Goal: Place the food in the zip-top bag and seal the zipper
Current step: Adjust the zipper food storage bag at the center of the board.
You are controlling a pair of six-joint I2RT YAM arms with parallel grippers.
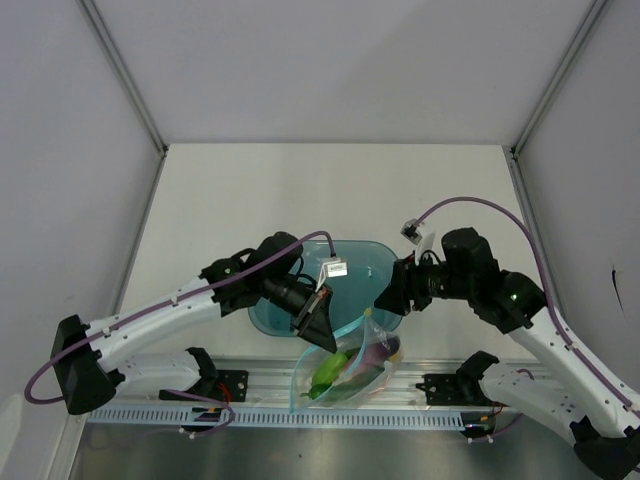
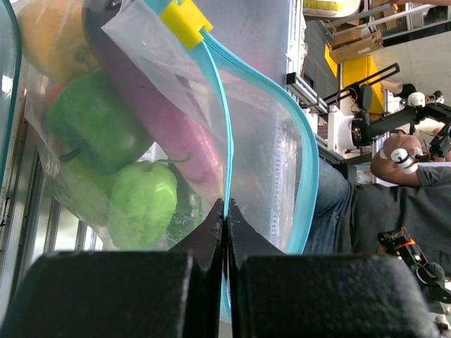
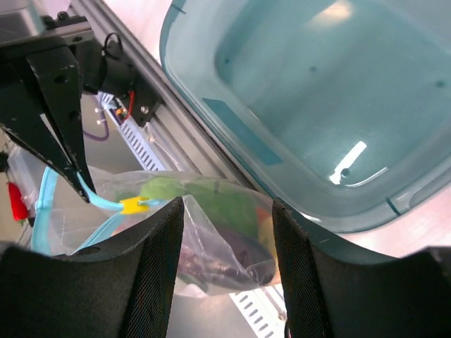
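The clear zip-top bag (image 1: 350,368) hangs just past the table's front edge, beside the blue tub. Inside it lies the food: a green round fruit (image 2: 141,201), a green pepper (image 2: 91,127), a purple eggplant (image 2: 180,137) and an orange fruit (image 2: 49,35). My left gripper (image 1: 318,338) is shut on the teal zipper (image 2: 227,141) and holds the bag's mouth up. A yellow slider (image 2: 184,21) sits on the strip. My right gripper (image 3: 227,211) stands open, with nothing between its fingers (image 3: 162,246) yet, close to the slider (image 3: 134,205).
An empty translucent blue tub (image 1: 345,275) stands on the table right behind the bag. An aluminium rail (image 1: 250,412) with the arm mounts runs along the front edge. White walls enclose the table on three sides.
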